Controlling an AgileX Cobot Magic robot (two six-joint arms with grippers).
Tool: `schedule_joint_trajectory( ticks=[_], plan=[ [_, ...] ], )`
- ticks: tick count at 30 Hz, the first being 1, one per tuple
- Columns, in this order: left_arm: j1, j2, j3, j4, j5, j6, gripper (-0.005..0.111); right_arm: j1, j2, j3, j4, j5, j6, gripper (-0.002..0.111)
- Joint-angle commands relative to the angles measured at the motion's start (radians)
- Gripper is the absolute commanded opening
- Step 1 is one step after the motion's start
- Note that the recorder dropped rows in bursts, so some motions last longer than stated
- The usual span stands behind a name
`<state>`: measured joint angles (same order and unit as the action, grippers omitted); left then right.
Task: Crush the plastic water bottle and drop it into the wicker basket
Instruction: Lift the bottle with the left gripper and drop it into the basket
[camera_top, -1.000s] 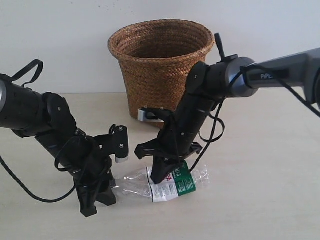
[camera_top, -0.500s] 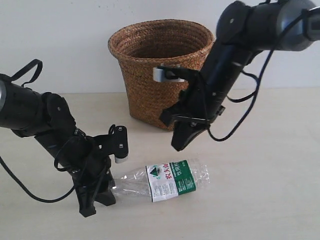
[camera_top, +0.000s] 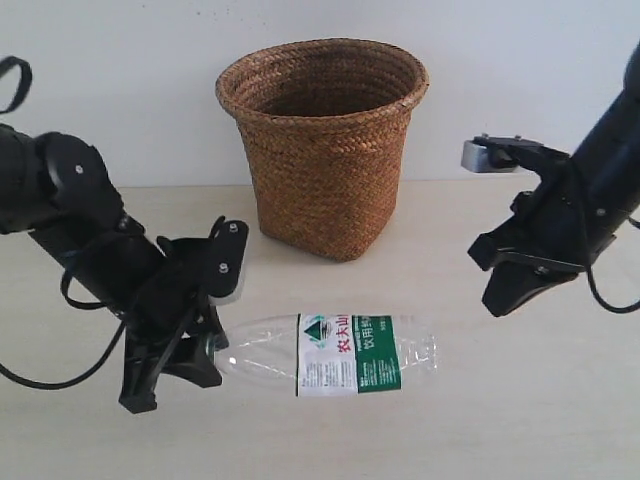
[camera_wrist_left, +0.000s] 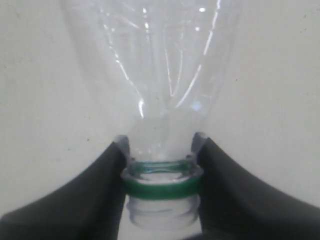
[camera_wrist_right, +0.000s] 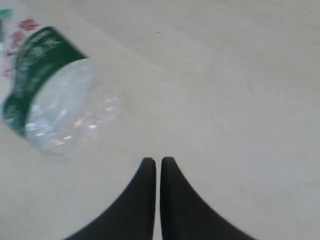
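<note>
The plastic water bottle is held on its side just above the table in front of the wicker basket, its green-and-white label facing up. My left gripper is shut on its neck. In the left wrist view the fingers clamp the neck just above a green ring, with the bare threaded mouth behind them and the clear bottle running away from them. My right gripper hangs to the right of the bottle, shut and empty. In the right wrist view that gripper points at bare table, with the bottle's base off to one side.
The light tabletop spreads around the bottle and a white wall rises behind the basket. A small grey camera block sits on the right wrist. Black cables loop round the left arm.
My right gripper lifted off the bottle's label and swung up and away to the right. My left arm lifted slightly with the neck, and the bottle now is level.
</note>
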<state>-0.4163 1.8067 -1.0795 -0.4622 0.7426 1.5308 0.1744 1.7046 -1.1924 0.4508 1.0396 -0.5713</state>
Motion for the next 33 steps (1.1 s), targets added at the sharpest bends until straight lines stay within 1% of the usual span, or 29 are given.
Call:
schedule_joint_trajectory(
  ticks=[1,4,7,10,13,14,15,17,18,19,20,22,23,24,25,26,28,31,33],
  plan=[
    [0.0,-0.098,-0.003,0.01,0.055,0.01,0.004,-0.015,-0.071,0.074,-0.154,-0.114,0.147,0.0],
    [0.0,-0.145,-0.012,0.03,0.104,0.01,0.004,-0.015,-0.107,0.123,-0.232,-0.155,0.192,0.0],
    [0.0,-0.17,-0.063,0.04,0.191,0.01,0.004,-0.015,-0.138,0.17,-0.263,-0.228,0.197,0.0],
    [0.0,-0.174,-0.156,0.04,0.273,0.01,0.004,-0.015,-0.146,0.215,-0.263,-0.314,0.197,0.0],
    [0.0,-0.174,-0.26,0.056,0.264,0.002,0.004,-0.015,-0.147,0.257,-0.263,-0.387,0.19,0.0],
    [0.0,-0.174,-0.297,0.075,0.212,-0.028,0.004,-0.015,-0.147,0.268,-0.263,-0.398,0.188,0.0],
    [0.0,-0.174,-0.328,0.112,0.1,-0.099,0.004,-0.015,-0.147,0.277,-0.263,-0.405,0.188,0.0],
    [0.0,-0.171,-0.349,0.191,-0.216,-0.303,0.005,-0.015,-0.147,0.286,-0.255,-0.414,0.178,0.0],
    [0.0,-0.159,-0.352,0.225,-0.377,-0.364,0.009,-0.015,-0.147,0.286,-0.254,-0.416,0.173,0.0],
    [0.0,-0.139,-0.36,0.243,-0.493,-0.35,0.019,-0.015,-0.147,0.286,-0.251,-0.424,0.173,0.0],
    [0.0,-0.115,-0.378,0.25,-0.56,-0.321,0.034,-0.015,-0.147,0.286,-0.244,-0.43,0.173,0.0],
    [-0.002,-0.044,-0.438,0.25,-0.575,-0.296,0.075,-0.015,-0.147,0.286,-0.23,-0.431,0.17,0.0],
    [0.002,-0.01,-0.461,0.25,-0.572,-0.309,0.09,-0.015,-0.147,0.286,-0.227,-0.431,0.17,0.0],
    [0.012,0.019,-0.486,0.25,-0.559,-0.331,0.101,-0.015,-0.147,0.286,-0.225,-0.427,0.17,0.0],
    [0.018,0.043,-0.506,0.25,-0.548,-0.35,0.105,-0.015,-0.147,0.286,-0.223,-0.425,0.17,0.0],
    [0.017,0.056,-0.515,0.25,-0.546,-0.364,0.105,-0.015,-0.147,0.286,-0.223,-0.423,0.17,0.0],
    [0.02,0.071,-0.518,0.25,-0.56,-0.364,0.099,-0.015,-0.147,0.286,-0.223,-0.431,0.17,0.0],
    [0.013,0.07,-0.518,0.25,-0.569,-0.36,0.087,-0.015,-0.147,0.286,-0.223,-0.442,0.17,0.0],
    [0.013,0.058,-0.518,0.25,-0.55,-0.36,0.081,-0.015,-0.147,0.286,-0.223,-0.449,0.17,0.0]
  ],
)
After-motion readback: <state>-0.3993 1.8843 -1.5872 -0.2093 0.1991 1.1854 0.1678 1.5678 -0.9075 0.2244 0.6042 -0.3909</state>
